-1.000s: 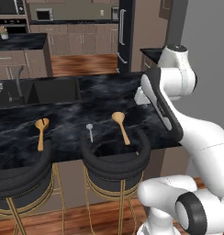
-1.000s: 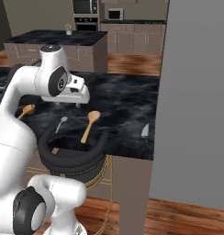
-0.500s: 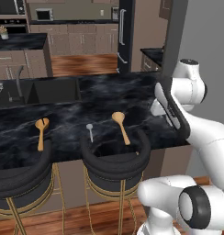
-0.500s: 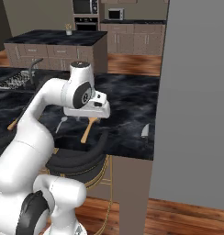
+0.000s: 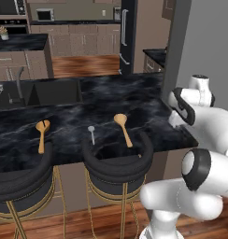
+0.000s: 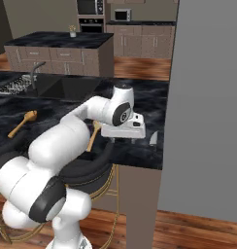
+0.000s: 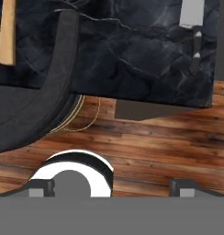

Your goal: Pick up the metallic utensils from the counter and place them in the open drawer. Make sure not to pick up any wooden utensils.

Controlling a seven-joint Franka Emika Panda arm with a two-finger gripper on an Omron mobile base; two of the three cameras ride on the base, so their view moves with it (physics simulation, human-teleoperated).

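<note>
One knife [image 7: 193, 27], silver blade, dark riveted handle, hand [image 7: 112, 187] wide, empty

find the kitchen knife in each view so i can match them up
Left base view: I cannot make it out.
Right base view: kitchen knife at the counter's near edge, right of the gripper.
Hand view: kitchen knife top right, dark handle toward the counter edge.
Shared landmark: black marble counter.

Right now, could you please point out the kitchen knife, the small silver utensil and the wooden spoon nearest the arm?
kitchen knife [image 7: 195, 43]: hand view, on its dark handle.
small silver utensil [image 5: 92, 133]: left base view, on its thin shaft.
wooden spoon [image 5: 124, 129]: left base view, where head meets handle.
</note>
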